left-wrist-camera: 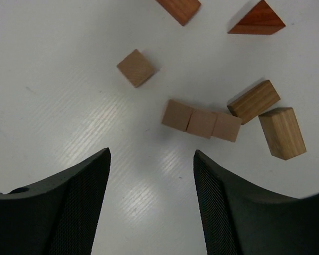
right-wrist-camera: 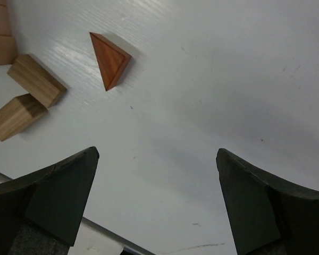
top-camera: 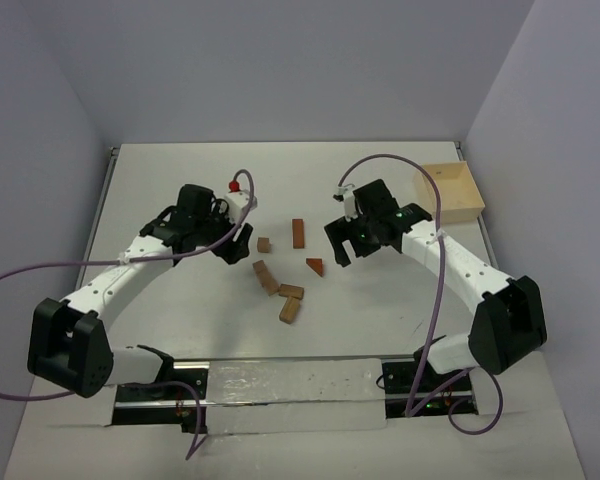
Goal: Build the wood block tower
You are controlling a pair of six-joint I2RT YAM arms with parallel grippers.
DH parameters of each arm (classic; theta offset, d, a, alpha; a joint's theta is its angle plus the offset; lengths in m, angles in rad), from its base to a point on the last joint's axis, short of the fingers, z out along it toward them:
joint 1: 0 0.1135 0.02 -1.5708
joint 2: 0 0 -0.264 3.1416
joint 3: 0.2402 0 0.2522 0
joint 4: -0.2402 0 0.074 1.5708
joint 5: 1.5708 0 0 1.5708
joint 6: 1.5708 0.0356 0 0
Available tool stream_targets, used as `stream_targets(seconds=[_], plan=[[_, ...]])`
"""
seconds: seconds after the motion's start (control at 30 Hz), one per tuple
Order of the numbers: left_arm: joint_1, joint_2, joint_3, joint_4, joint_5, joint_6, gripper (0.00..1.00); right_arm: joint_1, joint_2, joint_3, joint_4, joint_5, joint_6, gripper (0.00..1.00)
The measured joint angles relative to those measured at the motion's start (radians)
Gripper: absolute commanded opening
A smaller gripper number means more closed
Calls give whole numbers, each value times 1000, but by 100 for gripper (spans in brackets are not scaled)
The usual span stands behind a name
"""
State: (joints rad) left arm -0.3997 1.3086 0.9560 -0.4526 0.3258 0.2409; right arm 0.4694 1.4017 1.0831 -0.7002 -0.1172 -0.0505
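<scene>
The wood blocks lie loose on the white table [top-camera: 180, 190], none resting on another. At the centre are a small cube [top-camera: 264, 244], a reddish bar [top-camera: 298, 233], a red-brown wedge [top-camera: 315, 266], a row of three small pale cubes and two tan blocks [top-camera: 290, 302]. My left gripper [top-camera: 236, 246] hovers just left of the cube, open, with only bare table between its fingers; the left wrist view shows the single cube [left-wrist-camera: 136, 67] and the row of three ahead of the gripper [left-wrist-camera: 151, 154]. My right gripper [top-camera: 342, 250] is open and empty, right of the wedge [right-wrist-camera: 110, 58].
A pale wooden square box [top-camera: 450, 192] stands at the back right, beyond the right arm. A red knob [top-camera: 235, 185] sits on the left wrist. Purple cables loop off both arms. A metal strip [top-camera: 290, 395] runs along the near table edge.
</scene>
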Motion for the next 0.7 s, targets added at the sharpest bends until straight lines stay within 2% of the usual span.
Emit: stream_targets(seconds=[0.2, 0.37, 0.4, 0.5, 0.7], plan=[[-120, 64, 5, -15, 7, 52, 68, -7, -23, -27, 34, -34, -4, 99], [-201, 22, -36, -47, 137, 192, 76, -49, -23, -45, 32, -77, -4, 99], [-217, 7, -47, -55, 164, 224, 82, -64, -23, -45, 33, -90, -4, 99], [-286, -7, -44, -93, 227, 316, 89, -122, -23, -45, 32, -135, -4, 99], [-414, 73, -32, -154, 278, 460, 93, -242, -22, -45, 22, -243, -11, 99]])
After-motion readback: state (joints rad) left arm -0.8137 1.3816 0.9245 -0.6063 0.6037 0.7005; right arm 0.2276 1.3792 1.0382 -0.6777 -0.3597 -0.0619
